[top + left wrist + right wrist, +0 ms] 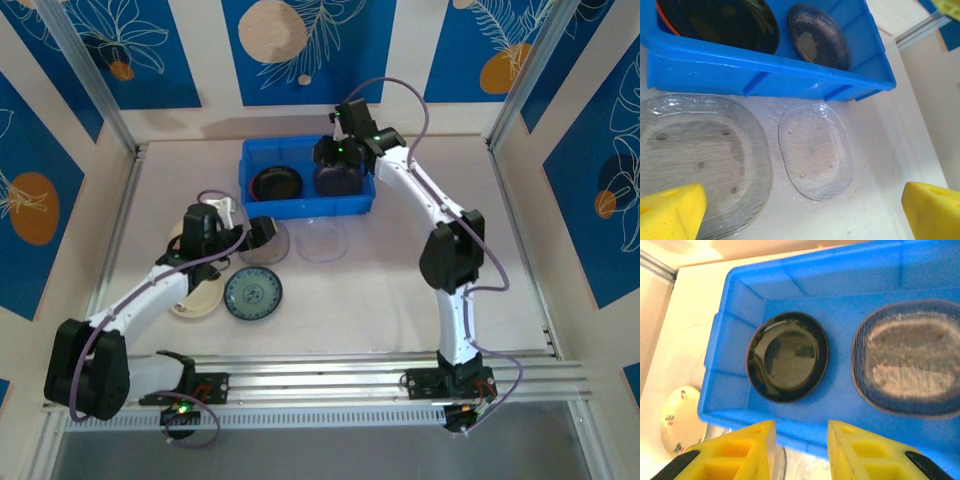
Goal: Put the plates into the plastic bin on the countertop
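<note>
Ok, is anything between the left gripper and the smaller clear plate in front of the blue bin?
Nothing visible. The open left gripper hangs just short of the smaller clear plate, bare on the countertop; a larger clear plate sits close beside it.

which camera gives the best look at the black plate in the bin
The right wrist view: the black plate lies whole and large in the blue bin. The left wrist view crops it at the frame's edge; the top external view shows it small.
</note>
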Available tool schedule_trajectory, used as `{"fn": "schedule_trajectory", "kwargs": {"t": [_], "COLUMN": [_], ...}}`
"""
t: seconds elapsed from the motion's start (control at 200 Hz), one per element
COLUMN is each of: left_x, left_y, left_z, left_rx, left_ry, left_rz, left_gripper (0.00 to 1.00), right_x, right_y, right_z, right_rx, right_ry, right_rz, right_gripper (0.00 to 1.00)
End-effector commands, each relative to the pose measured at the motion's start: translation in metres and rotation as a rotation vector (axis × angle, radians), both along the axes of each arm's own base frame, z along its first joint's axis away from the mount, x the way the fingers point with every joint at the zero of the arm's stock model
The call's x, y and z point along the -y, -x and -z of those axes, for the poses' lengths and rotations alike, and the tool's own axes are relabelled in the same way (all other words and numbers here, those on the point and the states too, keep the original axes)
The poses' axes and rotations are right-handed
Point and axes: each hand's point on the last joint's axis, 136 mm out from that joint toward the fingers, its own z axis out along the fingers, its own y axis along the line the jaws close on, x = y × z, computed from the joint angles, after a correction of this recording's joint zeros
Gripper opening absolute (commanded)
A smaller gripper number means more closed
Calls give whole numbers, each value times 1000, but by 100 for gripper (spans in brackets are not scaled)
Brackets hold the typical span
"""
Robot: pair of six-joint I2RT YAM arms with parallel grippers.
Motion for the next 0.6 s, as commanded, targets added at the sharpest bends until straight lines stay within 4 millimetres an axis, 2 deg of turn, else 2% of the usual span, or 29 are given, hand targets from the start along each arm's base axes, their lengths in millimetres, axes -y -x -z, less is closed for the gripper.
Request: {"fn": "schedule_trajectory", "kwargs": {"t": [0.0,0.18,0.34,0.43,0.595], "left_x": [8,30,46,53,63], "left_y": [2,6,13,19,26], "left_z": [2,-7,-6,-3,11], "left_rx": [-10,16,15,18,-23], "left_ry": [-89,-54,-46,-49,-45], "left_rz": [44,127,185,208,233], "left_gripper": [98,96,98,98,95], "right_x": [2,22,41,52,61], "right_y": [21,62,95,112,130], "right_z": [-14,13,49,71,109], "right_rx": [44,-59,-149,-195,-280], "right_ry": [-22,-76,-45,-25,-6], "right_rz": [-12,27,59,79,108], "right_gripper": [35,41,42,45,45]}}
